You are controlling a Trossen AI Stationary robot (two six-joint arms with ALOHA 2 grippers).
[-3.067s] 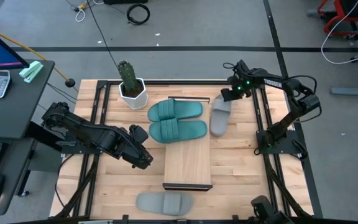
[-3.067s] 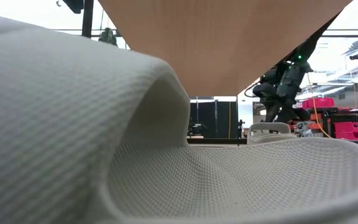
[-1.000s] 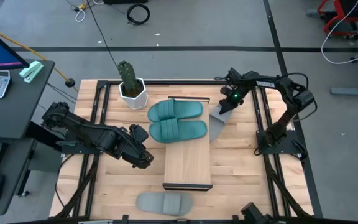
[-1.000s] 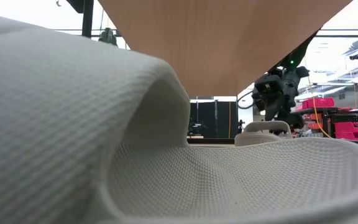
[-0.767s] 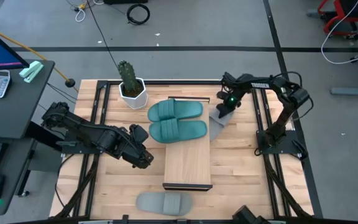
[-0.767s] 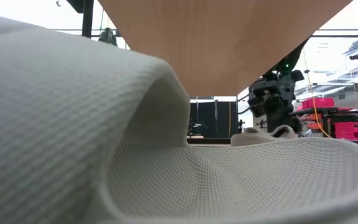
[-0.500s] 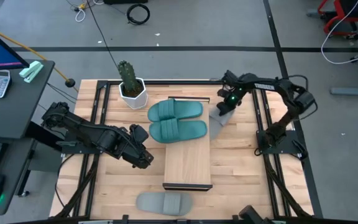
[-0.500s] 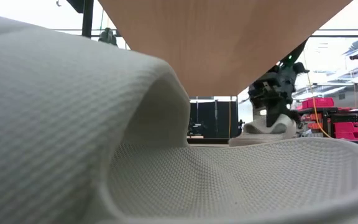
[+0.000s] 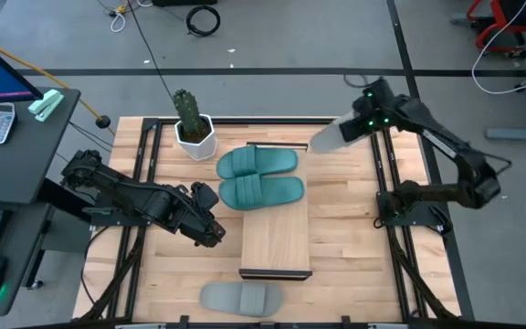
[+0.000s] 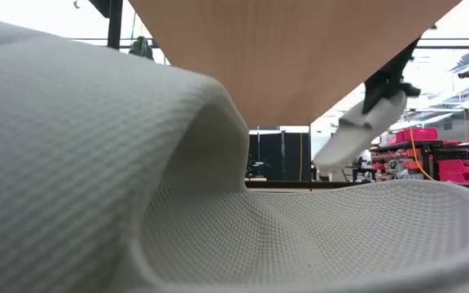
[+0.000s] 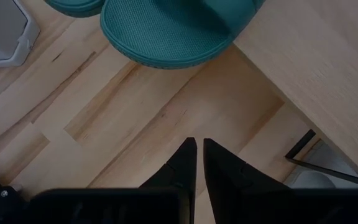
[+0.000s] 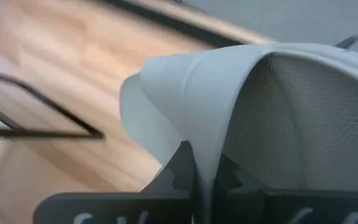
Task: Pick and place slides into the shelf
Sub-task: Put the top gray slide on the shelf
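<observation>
Two teal slides (image 9: 257,163) (image 9: 261,192) lie side by side, soles down, on the far end of the shelf (image 9: 277,239). One grey slide (image 9: 241,297) lies on the table at the near edge and fills the low view (image 10: 137,179). My right gripper (image 9: 365,123) is shut on the other grey slide (image 9: 331,137), held in the air over the table's far right; it also shows in the low view (image 10: 352,134). My left gripper (image 9: 213,235) is shut and empty above the table, left of the shelf. My right gripper pinches the grey slide's wide strap at its edge (image 12: 194,143) between its two fingers. The slide is lifted clear of the table. It hangs tilted, its free end (image 10: 328,159) lower than the fingers and pointing toward the shelf.
A cactus in a white pot (image 9: 193,123) stands at the far left of the table, close to the teal slides. The shelf's near half (image 9: 277,251) is bare board. Dark metal rails (image 9: 383,174) run along the table's left and right sides.
My right gripper has gone up and toward the table's far right corner with the grey slide. The slide, which lay on the table right of the shelf, is now lifted clear and hangs tilted below the fingers.
</observation>
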